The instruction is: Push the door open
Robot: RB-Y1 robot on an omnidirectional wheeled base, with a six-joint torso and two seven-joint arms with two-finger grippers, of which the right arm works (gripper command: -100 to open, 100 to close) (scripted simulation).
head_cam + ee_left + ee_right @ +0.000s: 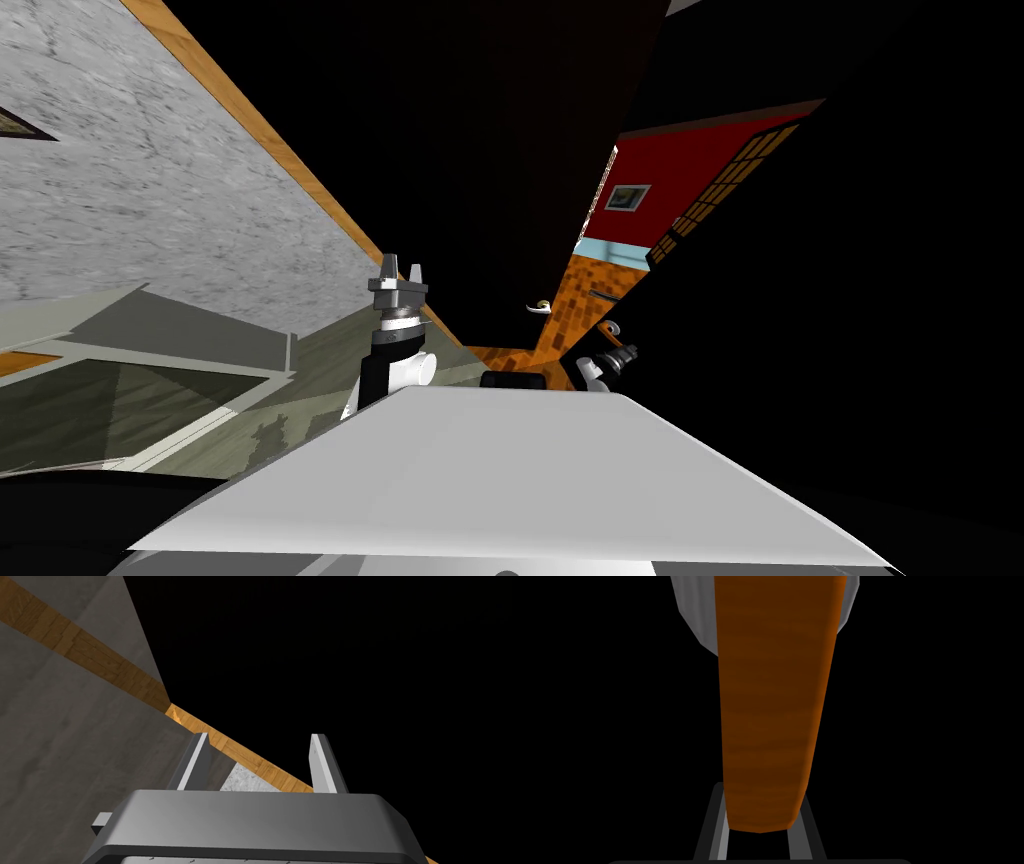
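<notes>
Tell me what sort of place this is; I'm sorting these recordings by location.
Inside a house, probably a hallway at a doorway: a dark door with a lever handle, a grey wall with wooden trim, and beyond, a red wall with a framed picture above an orange tiled floor.

Dim; hard floor shadows [200, 400]; wide-lens edge splay.

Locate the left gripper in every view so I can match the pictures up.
Head view: the left gripper stands upright left of centre, at the lower end of the wooden trim strip.
Left wrist view: its open fingers rise across that same strip.
Right wrist view: faces elsewhere; the right gripper clamps a brown wooden slab.
Shared landmark: the wooden trim strip, in the head and left wrist views.
</notes>
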